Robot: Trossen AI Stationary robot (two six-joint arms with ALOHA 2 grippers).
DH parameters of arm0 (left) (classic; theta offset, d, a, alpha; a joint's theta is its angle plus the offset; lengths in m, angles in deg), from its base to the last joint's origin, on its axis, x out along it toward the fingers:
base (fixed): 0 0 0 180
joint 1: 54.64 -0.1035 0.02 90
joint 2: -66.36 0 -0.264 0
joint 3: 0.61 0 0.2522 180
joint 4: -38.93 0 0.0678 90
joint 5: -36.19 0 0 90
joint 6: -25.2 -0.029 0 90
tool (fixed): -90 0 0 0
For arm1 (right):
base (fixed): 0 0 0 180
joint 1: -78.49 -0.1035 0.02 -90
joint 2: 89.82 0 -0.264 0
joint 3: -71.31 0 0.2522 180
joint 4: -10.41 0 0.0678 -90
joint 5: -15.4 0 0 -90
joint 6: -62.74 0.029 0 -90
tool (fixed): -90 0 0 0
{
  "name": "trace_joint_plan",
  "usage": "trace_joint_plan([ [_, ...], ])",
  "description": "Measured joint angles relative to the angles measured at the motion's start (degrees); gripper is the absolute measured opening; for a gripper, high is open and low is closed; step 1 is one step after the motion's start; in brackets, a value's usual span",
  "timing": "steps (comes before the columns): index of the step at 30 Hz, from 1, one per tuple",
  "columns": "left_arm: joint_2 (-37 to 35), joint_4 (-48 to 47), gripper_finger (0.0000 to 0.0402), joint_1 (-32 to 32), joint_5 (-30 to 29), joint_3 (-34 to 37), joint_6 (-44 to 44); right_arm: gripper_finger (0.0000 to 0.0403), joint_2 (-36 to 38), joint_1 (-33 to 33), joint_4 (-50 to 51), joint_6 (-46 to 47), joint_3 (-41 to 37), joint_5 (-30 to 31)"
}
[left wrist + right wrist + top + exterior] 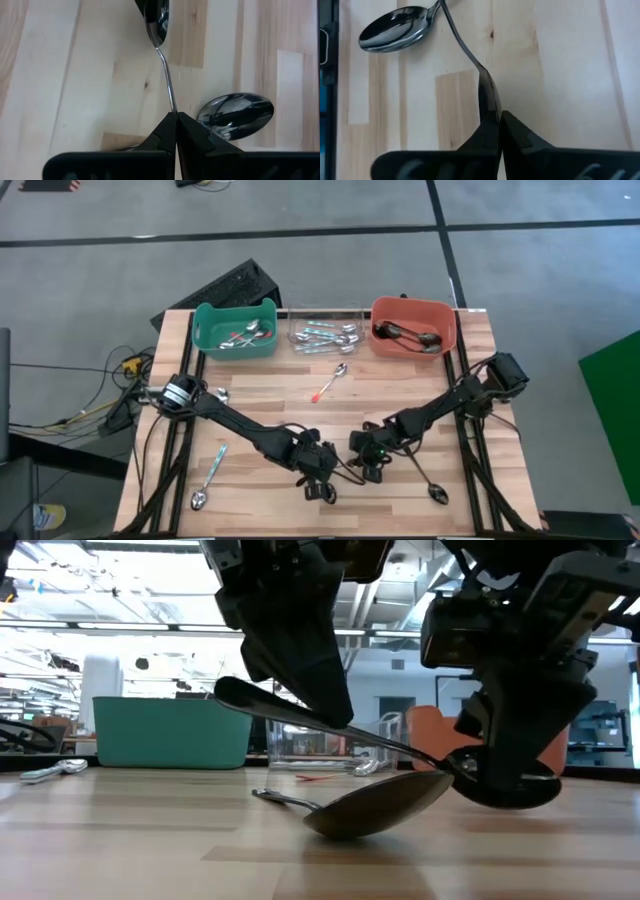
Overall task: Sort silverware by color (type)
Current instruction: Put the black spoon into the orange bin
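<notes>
The right gripper [497, 122] is clamped on the bowl of a dark spoon [395, 27], its fingers pressed together with the bowl caught between them; the right wrist view shows this grip plainly, with another shiny bowl lying out on the table [560, 60]. The left gripper [176, 125] is likewise pinched tight on a thin metal stem of the same spoon [159, 20], a detail only its own wrist view gives (a second bowl lies just beside its fingers there). From above, both grippers sit low near the table's front edge, close together, the left [320, 490] and the right [372, 470], and the grips themselves are hidden under the arms. The high view alone shows the rest: a teal-handled spoon [210, 477] at front left, an orange-handled spoon [330, 382] near the middle, a dark spoon [432, 486] at front right, and spoons already lying in the teal bin [236, 330], clear bin [325, 335] and orange bin [412, 326] along the far edge. The low view adds height: one spoon [380, 802] tilts, bowl touching the wood, handle raised.
</notes>
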Motion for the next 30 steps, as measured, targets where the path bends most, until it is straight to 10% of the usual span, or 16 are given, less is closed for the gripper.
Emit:
trace_joint_plan([
  [17,-7.7,0.1,0.0004,-3.9,-0.4,-2.8,1.5,0.0011,15.6,3.1,18.3,4.1,0.0,5.7],
  [30,-19.5,0.8,0.0096,-10.7,-0.9,-2.8,-4.4,0.0013,29.7,10.3,29.7,6.9,0.0,14.2],
])
